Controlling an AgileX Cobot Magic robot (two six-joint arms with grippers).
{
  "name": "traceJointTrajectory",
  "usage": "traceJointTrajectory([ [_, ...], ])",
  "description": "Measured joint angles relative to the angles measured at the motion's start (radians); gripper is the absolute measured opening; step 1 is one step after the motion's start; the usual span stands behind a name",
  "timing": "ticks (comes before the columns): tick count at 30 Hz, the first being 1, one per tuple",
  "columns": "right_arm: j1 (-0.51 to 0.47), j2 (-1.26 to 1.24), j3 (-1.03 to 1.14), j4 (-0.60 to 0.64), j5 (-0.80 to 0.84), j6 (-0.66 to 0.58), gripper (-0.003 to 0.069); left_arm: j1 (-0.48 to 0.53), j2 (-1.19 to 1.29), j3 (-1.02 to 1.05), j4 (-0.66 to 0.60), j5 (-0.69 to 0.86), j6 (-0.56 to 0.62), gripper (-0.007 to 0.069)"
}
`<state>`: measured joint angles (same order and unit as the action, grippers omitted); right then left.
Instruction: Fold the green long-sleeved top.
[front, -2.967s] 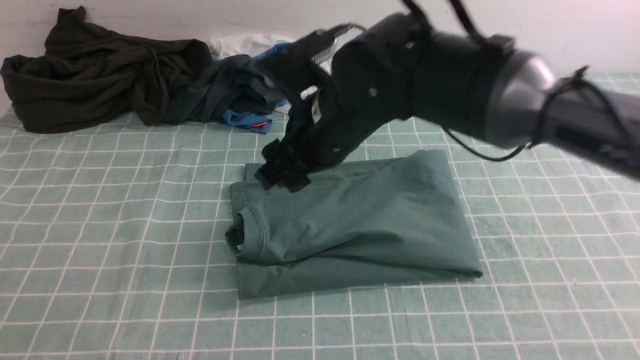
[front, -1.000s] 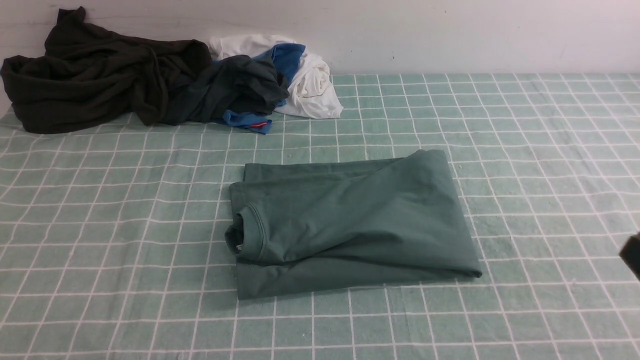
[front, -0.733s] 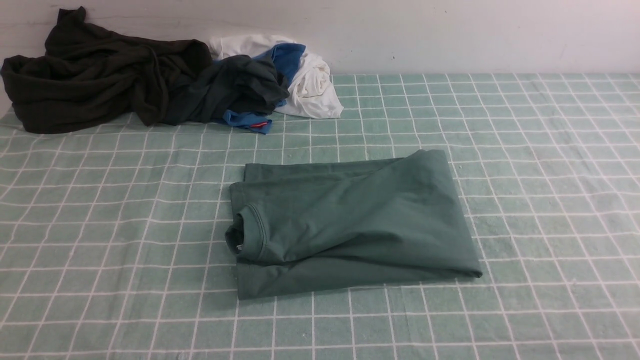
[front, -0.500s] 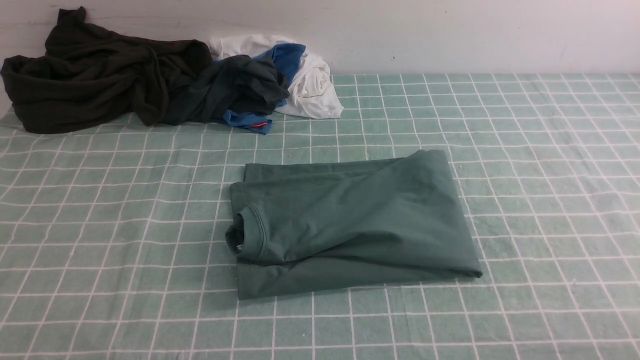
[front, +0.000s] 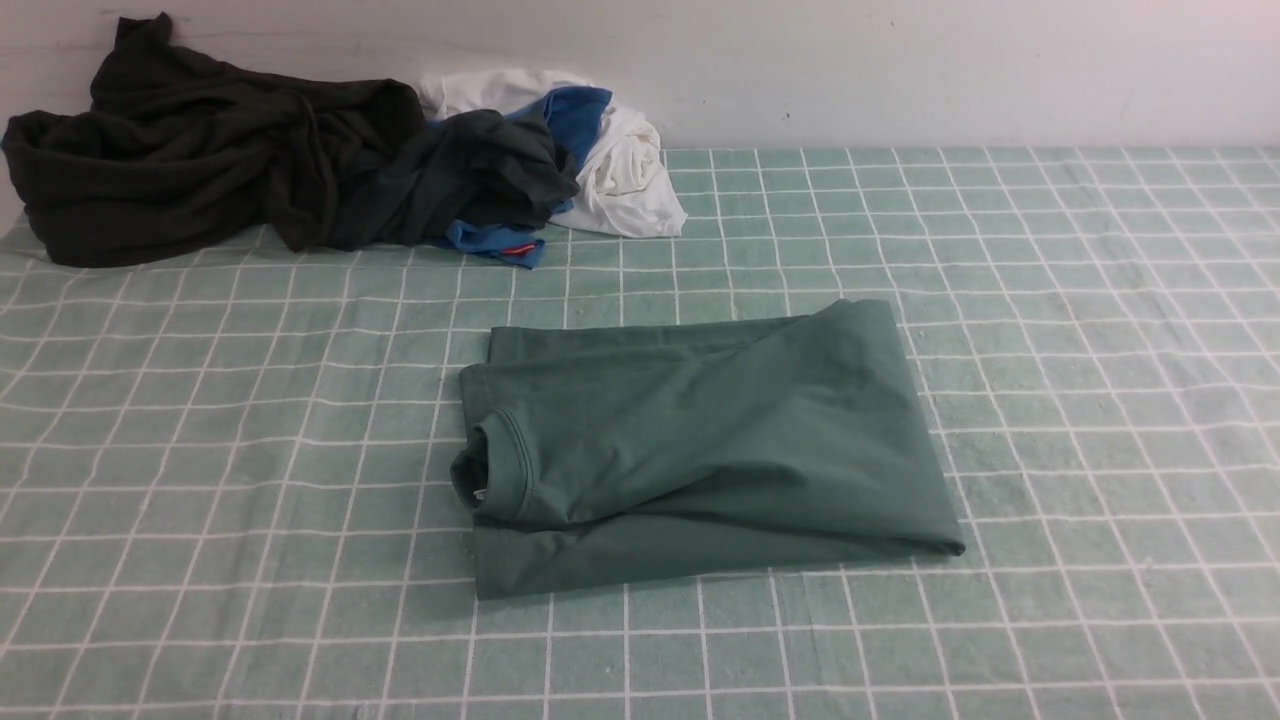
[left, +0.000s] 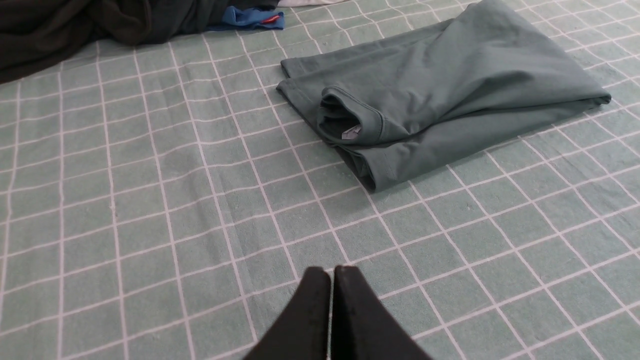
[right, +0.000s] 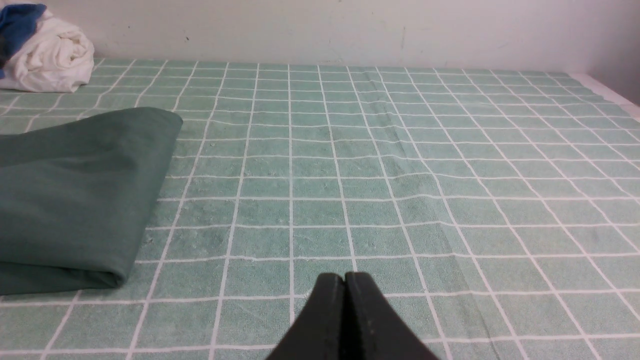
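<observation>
I'm looking at a checked mint-green tablecloth (front: 200, 420) that runs back to a plain white wall (front: 900, 70), and the green long-sleeved top (front: 700, 440) lies near the middle of it as a compact folded rectangle, its ribbed collar (front: 490, 470) turned toward my left side. Both arms are held high over bare cloth, well apart from the top: the left gripper (left: 331, 272) has its jaws pressed together on nothing, and so does the right gripper (right: 345, 280). The fold looks finished to me, so the main risk is my disturbing it: a sweep of either arm across the middle could catch the raised collar or the thick folded edge (right: 100, 275) and drag the layers open. The lower layer also sticks out past the upper one at the near edge, so the stack is uneven and could slide if nudged. The pile at the back, a blackish-olive garment (front: 180, 150), a dark grey-green one (front: 470, 170) and blue and white cloth (front: 620, 170), is near enough to snag on a far reach. The sleeves and chest print are tucked out of sight, and neither arm shows in the front view.
</observation>
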<state>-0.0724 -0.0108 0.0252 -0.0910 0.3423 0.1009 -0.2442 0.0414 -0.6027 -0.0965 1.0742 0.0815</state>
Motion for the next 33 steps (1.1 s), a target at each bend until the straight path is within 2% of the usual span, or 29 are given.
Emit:
traceJointTrajectory([
  [30, 0.0, 0.0, -0.001, 0.0, 0.006, 0.008, -0.0014, 0.0, 0.0, 0.001, 0.0, -0.001, 0.0, -0.0003],
  [32, 0.0, 0.0, -0.001, 0.0, 0.006, 0.008, -0.0014, 0.0, 0.0, 0.016, -0.006, -0.034, 0.0, -0.0003],
  [33, 0.0, 0.0, -0.001, 0.0, 0.006, 0.008, -0.0014, 0.0, 0.0, 0.046, -0.003, -0.112, 0.0, -0.0003],
])
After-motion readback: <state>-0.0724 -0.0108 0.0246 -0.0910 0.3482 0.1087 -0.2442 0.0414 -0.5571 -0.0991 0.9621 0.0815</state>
